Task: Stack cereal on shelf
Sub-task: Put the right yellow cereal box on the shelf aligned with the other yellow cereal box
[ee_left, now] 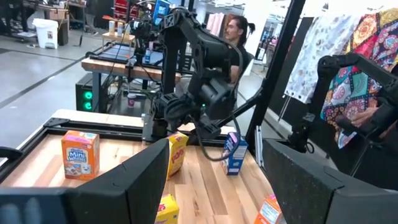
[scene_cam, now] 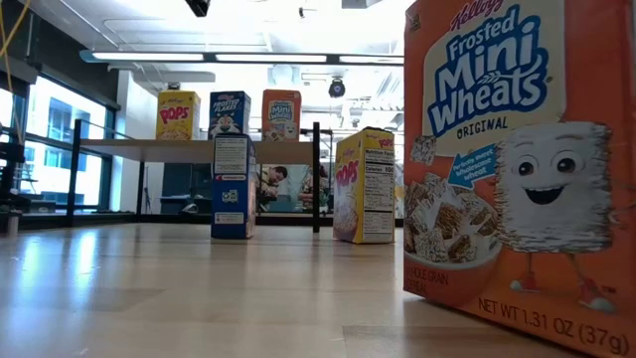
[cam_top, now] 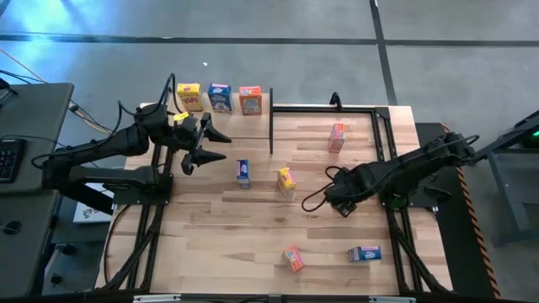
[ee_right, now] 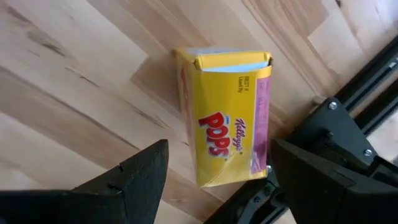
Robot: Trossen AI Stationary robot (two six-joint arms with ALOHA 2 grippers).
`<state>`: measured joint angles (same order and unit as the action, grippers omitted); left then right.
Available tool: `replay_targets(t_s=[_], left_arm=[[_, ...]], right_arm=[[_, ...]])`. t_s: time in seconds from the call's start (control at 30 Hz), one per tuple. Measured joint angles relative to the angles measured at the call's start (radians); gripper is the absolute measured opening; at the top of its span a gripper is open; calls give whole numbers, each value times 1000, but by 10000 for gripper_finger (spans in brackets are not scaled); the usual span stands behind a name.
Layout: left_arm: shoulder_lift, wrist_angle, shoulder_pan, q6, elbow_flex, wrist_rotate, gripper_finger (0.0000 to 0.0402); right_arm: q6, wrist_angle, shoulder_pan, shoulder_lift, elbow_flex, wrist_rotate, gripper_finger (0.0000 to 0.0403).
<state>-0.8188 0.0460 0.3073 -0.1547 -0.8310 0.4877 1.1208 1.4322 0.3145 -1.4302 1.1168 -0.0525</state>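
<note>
Three cereal boxes, yellow (cam_top: 189, 97), blue (cam_top: 220, 98) and orange (cam_top: 250, 100), stand in a row on the far edge of the shelf (cam_top: 244, 126). On the table, a blue box (cam_top: 243, 172) and a yellow box (cam_top: 286, 181) stand upright. An orange box (cam_top: 337, 136) is farther right. Another orange box (cam_top: 292, 258) and a blue box (cam_top: 364, 252) are near the front edge. My left gripper (cam_top: 216, 145) hovers open over the shelf. My right gripper (cam_top: 339, 200) is open above the upright yellow Pops box (ee_right: 227, 134), with one finger on either side and not touching it.
The right arm's black base frame (ee_right: 336, 137) lies well to the right of the yellow box on the table. A black shelf post (cam_top: 271, 130) stands at the shelf's right end. A black cable (cam_top: 316, 198) loops in the air by the right gripper. A person (ee_left: 239, 34) sits beyond the table.
</note>
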Motion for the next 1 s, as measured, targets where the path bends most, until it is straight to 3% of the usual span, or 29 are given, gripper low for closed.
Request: replay_targets(t_s=[0.37, 1.0], left_arm=[[0, 1, 0, 0, 0, 0, 250], [0, 1, 0, 0, 0, 0, 250]], right_arm=[[-3, 18, 0, -85, 0, -17, 268], [-25, 19, 0, -89, 0, -7, 181]])
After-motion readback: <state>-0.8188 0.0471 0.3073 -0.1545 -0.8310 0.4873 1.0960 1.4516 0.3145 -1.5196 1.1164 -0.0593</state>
